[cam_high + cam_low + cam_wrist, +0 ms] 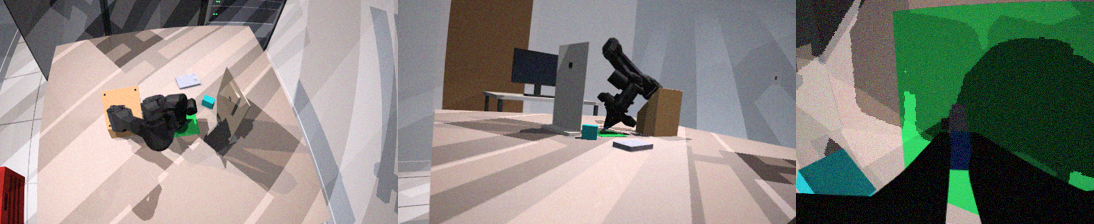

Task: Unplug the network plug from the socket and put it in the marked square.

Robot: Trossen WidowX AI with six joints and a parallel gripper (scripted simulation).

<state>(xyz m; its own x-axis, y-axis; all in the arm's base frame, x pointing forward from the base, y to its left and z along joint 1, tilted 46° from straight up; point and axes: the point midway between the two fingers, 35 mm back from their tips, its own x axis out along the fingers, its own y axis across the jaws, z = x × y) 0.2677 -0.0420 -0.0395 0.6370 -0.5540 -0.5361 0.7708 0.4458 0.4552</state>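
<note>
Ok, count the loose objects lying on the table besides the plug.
2: a teal cube between the upright panel and the green square, and a flat grey slab farther off. The arm may hide others.

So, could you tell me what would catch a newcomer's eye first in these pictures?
Probably the bright green square in the middle of the table, with the black arm bent low over it. Its jaws are shut on a small dark blue plug just above the green. Next, the grey upright panel beside the square, with a teal cube at its foot.
</note>
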